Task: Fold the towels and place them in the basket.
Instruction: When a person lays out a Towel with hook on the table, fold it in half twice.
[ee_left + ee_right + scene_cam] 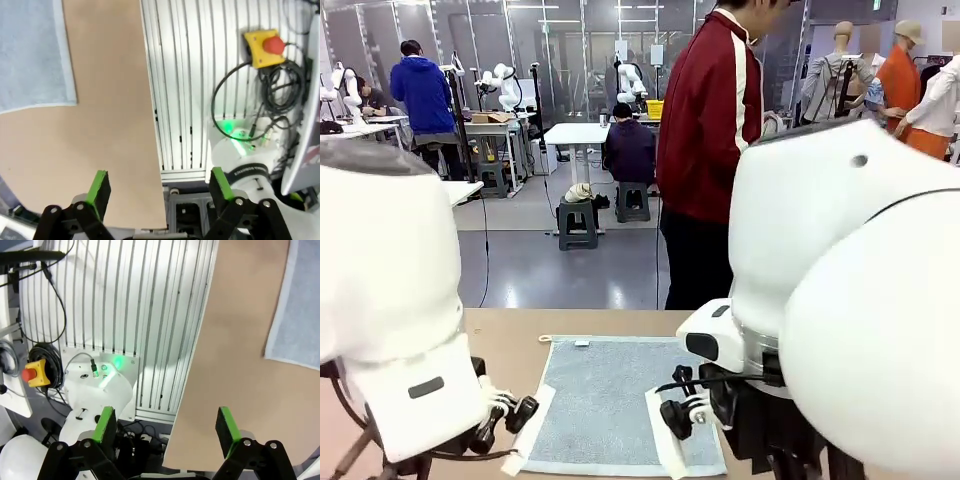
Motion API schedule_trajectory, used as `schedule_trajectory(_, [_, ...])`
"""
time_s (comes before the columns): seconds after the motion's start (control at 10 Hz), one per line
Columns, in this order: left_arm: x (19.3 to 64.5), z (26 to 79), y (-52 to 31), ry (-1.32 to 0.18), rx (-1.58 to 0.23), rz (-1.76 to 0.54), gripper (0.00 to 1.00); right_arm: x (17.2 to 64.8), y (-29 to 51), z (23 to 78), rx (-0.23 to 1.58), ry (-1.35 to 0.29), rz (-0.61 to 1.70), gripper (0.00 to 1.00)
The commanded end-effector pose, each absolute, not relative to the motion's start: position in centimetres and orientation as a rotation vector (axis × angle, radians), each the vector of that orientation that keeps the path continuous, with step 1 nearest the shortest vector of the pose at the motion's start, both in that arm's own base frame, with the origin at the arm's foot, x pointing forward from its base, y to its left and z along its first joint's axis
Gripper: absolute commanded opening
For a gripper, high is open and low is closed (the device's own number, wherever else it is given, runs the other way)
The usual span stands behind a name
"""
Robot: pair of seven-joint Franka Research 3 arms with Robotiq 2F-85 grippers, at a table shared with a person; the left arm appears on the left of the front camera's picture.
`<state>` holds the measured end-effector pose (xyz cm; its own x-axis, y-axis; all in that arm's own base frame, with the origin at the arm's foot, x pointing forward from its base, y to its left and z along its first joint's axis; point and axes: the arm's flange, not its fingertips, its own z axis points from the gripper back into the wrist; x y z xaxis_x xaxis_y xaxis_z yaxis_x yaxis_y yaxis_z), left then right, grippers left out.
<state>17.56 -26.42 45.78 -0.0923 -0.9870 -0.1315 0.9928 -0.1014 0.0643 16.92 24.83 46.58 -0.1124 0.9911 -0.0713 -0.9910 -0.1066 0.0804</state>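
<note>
Grey-blue towel (620, 410) lies flat on the table (510, 330), person (705, 130) standing beyond; wrist views add my left gripper (159, 179) and right gripper (165, 417), both spread, empty, over the near edge

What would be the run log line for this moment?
towel: flat, unfolded on table | left gripper: open, empty | right gripper: open, empty

Fingers (106, 424) stand wide apart, seemingly above the table edge (200, 390), towel (300, 315) beyond.
</note>
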Motion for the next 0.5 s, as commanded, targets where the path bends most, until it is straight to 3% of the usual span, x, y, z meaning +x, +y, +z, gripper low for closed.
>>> schedule_trajectory(0.0, [17.5,44.1,-26.3,-0.001,0.153,-1.622,1.0,16.9,26.1,45.0,0.01,0.091,1.614,1.0])
schedule_trajectory(0.4, [18.2,42.7,-25.5,-0.036,0.117,-1.536,1.0,17.3,26.4,43.9,-0.013,0.042,1.492,1.0])
